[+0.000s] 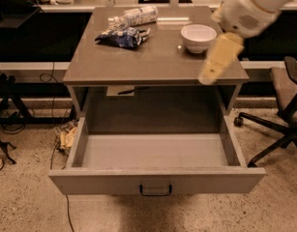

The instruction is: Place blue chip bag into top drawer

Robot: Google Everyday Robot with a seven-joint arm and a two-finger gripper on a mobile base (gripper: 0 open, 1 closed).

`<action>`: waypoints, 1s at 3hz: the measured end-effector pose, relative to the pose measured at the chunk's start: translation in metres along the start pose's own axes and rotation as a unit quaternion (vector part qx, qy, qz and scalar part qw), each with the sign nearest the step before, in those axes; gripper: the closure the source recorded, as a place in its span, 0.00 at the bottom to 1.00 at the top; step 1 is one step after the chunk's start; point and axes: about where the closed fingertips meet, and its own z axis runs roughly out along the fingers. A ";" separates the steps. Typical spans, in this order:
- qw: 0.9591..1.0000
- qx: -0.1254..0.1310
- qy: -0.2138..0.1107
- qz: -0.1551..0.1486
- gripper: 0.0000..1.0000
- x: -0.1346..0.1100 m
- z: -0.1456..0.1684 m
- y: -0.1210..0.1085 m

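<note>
Dim light; blurred pincer [214, 67] upper right

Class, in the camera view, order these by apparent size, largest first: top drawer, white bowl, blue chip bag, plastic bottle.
1. top drawer, clearly largest.
2. blue chip bag, plastic bottle and white bowl look alike, so they are not ranked.
The gripper hovers over the table at its right front edge.
</note>
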 end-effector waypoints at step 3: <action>0.988 0.007 -0.083 0.127 0.00 -0.116 0.075 -0.074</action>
